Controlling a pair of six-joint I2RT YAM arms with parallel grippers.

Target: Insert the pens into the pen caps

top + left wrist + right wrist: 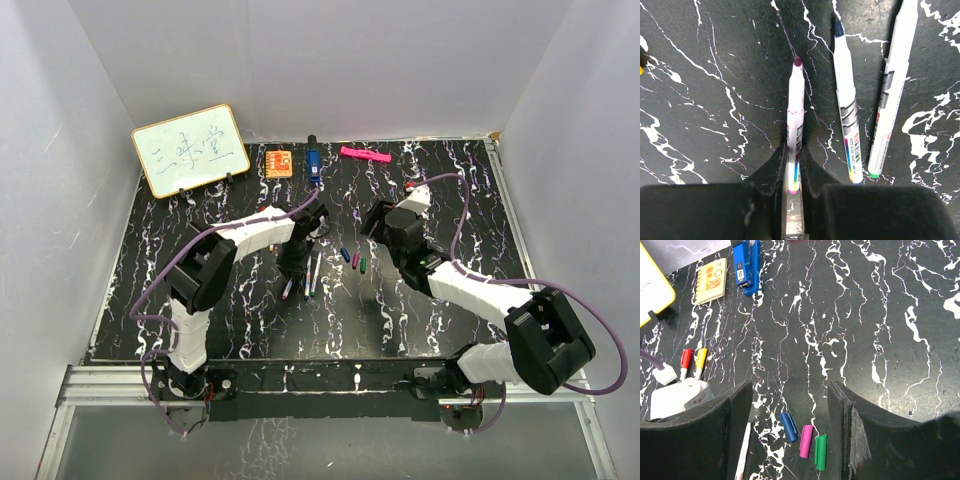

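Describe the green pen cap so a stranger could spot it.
On the black marbled table, three short caps lie side by side near the middle. The green cap is the end one, beside the purple cap and farthest from the blue cap.

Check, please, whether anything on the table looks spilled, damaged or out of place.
Nothing stands out: the left hand pinches one pen, and the blue cap, pink cap and green cap lie flat, undamaged.
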